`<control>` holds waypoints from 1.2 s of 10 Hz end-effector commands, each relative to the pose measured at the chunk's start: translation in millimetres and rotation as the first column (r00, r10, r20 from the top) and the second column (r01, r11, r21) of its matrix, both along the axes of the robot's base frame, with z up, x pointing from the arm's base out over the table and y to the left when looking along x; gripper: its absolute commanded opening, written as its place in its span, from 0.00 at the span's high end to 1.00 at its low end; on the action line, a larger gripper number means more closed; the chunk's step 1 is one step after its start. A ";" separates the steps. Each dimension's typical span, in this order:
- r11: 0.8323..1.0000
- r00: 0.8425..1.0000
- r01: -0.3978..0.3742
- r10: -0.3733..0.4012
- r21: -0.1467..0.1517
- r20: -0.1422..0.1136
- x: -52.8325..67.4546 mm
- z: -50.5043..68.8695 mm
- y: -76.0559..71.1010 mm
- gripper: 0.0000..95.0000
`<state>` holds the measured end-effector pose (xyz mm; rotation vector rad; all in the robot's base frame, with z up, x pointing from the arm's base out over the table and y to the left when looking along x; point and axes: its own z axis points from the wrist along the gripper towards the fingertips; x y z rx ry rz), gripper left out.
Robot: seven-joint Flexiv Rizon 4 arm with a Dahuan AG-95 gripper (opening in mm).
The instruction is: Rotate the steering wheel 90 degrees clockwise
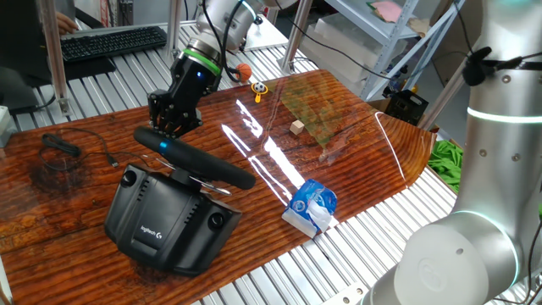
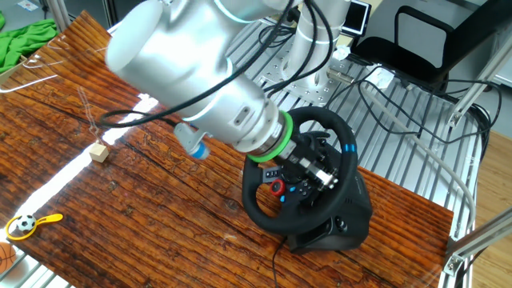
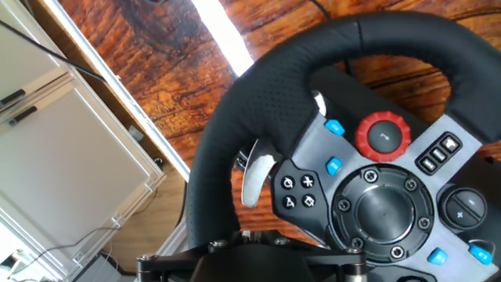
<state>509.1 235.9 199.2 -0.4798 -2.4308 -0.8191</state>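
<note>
Steering wheel [image 1: 193,158]: black round rim on a bulky black Logitech base [image 1: 165,220], standing on the wood-grain tabletop [image 1: 76,182] toward one end. In the other fixed view the rim [image 2: 346,164] faces the camera, and a small blue mark [image 2: 352,149] sits on its right side. The hand view shows the hub with a red dial [image 3: 383,135], blue and black buttons and silver spokes [image 3: 313,149]; a silver paddle [image 3: 255,180] shows behind the rim.

Gripper [image 1: 169,125]: black, with a green ring at the wrist, set close against the wheel's rim and face. In the other fixed view it reaches into the wheel's centre. Fingers: whether they grasp the rim or stand apart from it cannot be told, as the arm and the wheel hide the tips.

Other items on the tabletop: a small wooden cube [image 1: 296,127]; a blue and white packet [image 1: 312,206] near the edge; a small yellow piece with a football pattern [image 1: 258,89] at the far edge. A clear sheet [image 1: 339,127] lies over part of the wood.

Off the tabletop: a black keyboard [image 1: 114,41] on the slatted metal bench; green cloth [image 1: 445,161] beside a second silver arm [image 1: 491,169].
</note>
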 end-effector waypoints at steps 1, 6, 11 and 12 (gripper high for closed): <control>1.000 1.000 -0.006 0.006 -0.020 0.022 1.7 -4.9 -0.5 1.00; 0.999 0.999 -0.007 0.008 -0.035 0.034 11.7 -12.7 -1.8 1.00; 0.999 0.999 -0.015 0.017 -0.042 0.048 22.9 -19.7 -12.8 1.00; 0.999 0.998 -0.015 0.018 -0.048 0.057 23.8 -21.6 -15.0 1.00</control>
